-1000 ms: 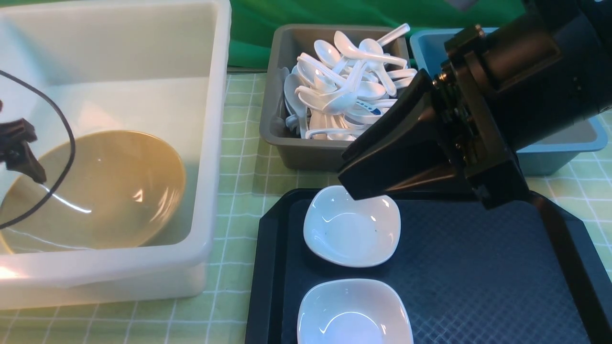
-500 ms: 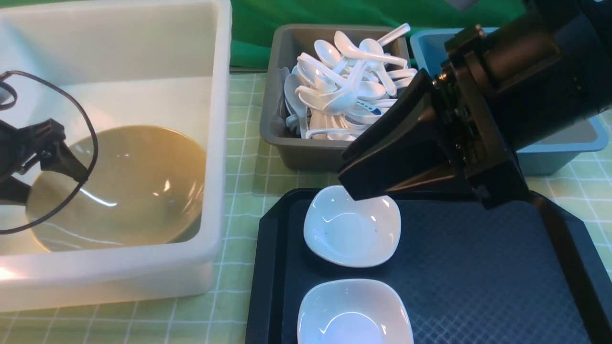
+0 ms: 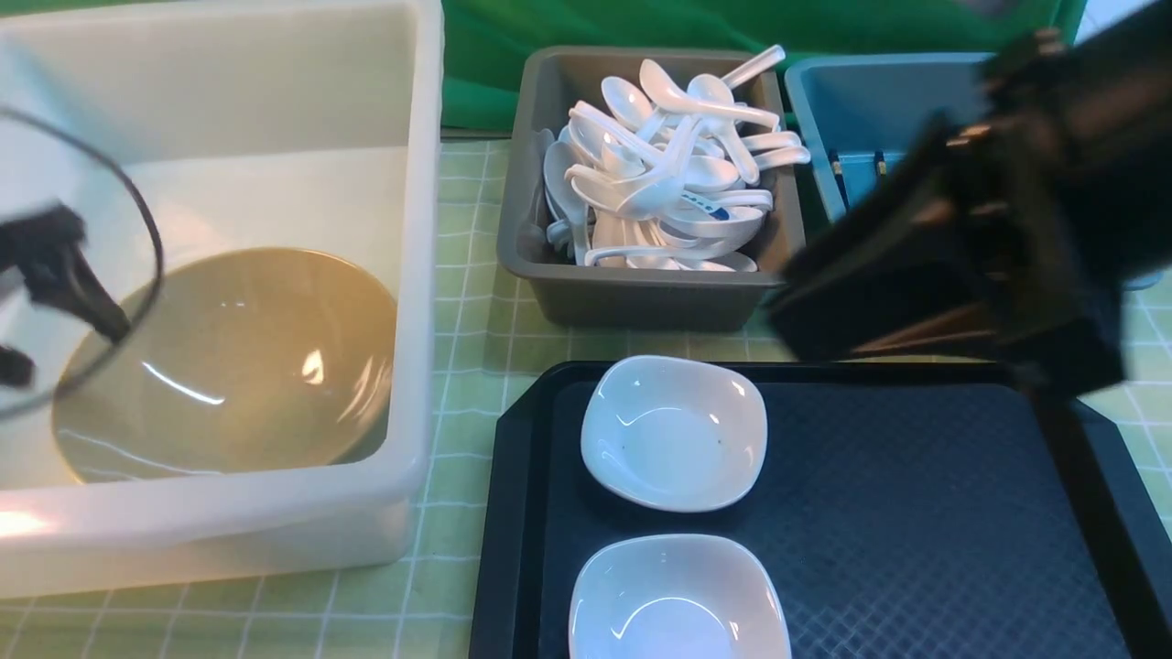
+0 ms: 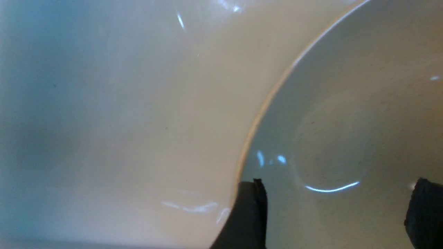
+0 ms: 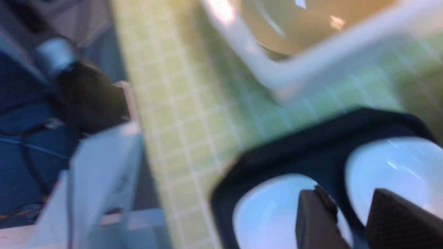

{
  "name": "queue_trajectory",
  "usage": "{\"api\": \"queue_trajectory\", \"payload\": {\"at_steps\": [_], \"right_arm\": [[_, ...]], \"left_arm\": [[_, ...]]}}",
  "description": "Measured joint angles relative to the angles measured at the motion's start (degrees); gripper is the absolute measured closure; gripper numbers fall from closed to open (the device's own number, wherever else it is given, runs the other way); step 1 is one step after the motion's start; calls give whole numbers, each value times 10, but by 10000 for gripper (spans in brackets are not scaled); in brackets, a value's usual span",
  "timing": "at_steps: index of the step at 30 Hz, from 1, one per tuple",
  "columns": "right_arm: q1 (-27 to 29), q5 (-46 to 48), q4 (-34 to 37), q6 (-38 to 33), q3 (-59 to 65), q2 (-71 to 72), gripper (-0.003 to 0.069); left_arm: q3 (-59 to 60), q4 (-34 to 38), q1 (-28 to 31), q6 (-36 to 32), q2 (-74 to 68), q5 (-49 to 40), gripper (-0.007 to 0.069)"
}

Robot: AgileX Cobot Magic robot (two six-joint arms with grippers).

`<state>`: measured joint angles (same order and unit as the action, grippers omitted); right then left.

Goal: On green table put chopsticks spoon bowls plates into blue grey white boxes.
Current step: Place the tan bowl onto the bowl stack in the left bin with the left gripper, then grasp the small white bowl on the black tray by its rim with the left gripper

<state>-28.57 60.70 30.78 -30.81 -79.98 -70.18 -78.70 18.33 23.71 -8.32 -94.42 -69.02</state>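
An olive bowl lies inside the white box. My left gripper hovers over the bowl's left side, open and holding nothing; in the left wrist view its gripper straddles the bowl. Two white square plates sit on the black tray. My right gripper, blurred, hangs above the tray's far edge; it is open and empty in the right wrist view, over the plates. White spoons fill the grey box. Chopsticks lie in the blue box.
A green checked cloth covers the table between the boxes and the tray. A green backdrop rises behind the boxes. A black cable loops from my left arm over the white box.
The bowl slid to the right inside the white box and now rests flat. My right arm swung right, uncovering the far plate and the blue box. My left gripper shifted slightly.
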Motion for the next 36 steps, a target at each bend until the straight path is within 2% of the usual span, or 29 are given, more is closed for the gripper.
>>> {"api": "queue_trajectory", "payload": {"at_steps": [2, 5, 6, 7, 8, 9, 10, 14, 16, 19, 24, 36], "right_arm": [[0, 6, -35, 30, 0, 20, 426], [0, 14, -68, 65, 0, 41, 423], [0, 17, -80, 80, 0, 48, 423], [0, 17, -82, 80, 0, 50, 423], [0, 22, -95, 91, 1, 60, 423], [0, 22, -95, 92, 1, 60, 423], [0, 23, -101, 98, 5, 68, 423], [0, 25, -104, 101, 24, 83, 423], [0, 27, -104, 103, 26, 84, 423], [0, 28, -105, 112, 29, 84, 423], [0, 28, -105, 117, 29, 84, 423], [0, 36, -105, 117, 29, 84, 423]], "left_arm": [[-25, 17, -10, 4, 26, -4, 100], [-29, 55, -45, -25, 58, -5, 100], [-29, 81, -85, -46, 71, -7, 100], [-28, 91, -91, -52, 75, -7, 100], [-24, 123, -150, -73, 84, -8, 100], [-23, 126, -158, -75, 84, -8, 100], [-18, 142, -225, -82, 83, -4, 100], [-21, 131, -376, -71, 38, 37, 100], [-29, 116, -410, -62, 15, 47, 100], [-61, 58, -477, -26, -65, 56, 100], [-102, -5, -508, 8, -152, 51, 100], [-148, -10, -511, 49, -268, 84, 103]]}}
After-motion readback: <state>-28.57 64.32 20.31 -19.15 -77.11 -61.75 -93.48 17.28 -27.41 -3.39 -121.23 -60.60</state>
